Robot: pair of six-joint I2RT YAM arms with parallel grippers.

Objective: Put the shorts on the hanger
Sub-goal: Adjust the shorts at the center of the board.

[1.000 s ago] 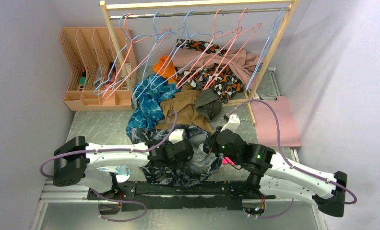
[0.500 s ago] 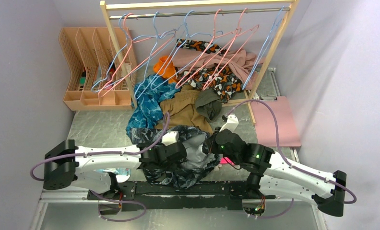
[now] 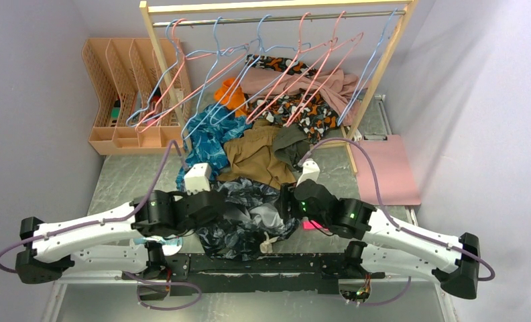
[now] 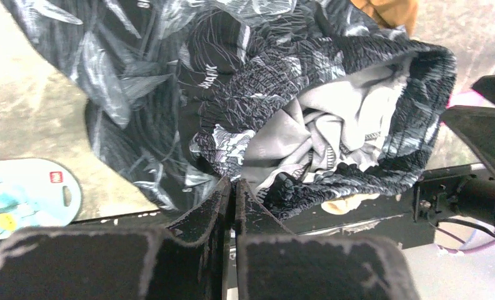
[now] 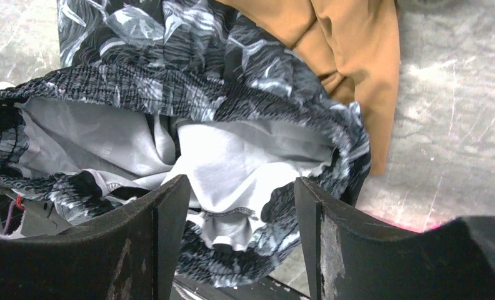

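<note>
My left pincer (image 4: 234, 187) is clamped on the leaf-print shorts (image 4: 332, 81), with the waistband edge right at its tips. My right pincer (image 5: 242, 187) stands apart, the opposite waistband just ahead. I'd bite the elastic only, not the grey lining, then spread gently.

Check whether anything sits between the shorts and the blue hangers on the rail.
Yes. The brown garment and the teal garment lie heaped between the shorts and the rail. The blue hangers hang from it above that heap.
</note>
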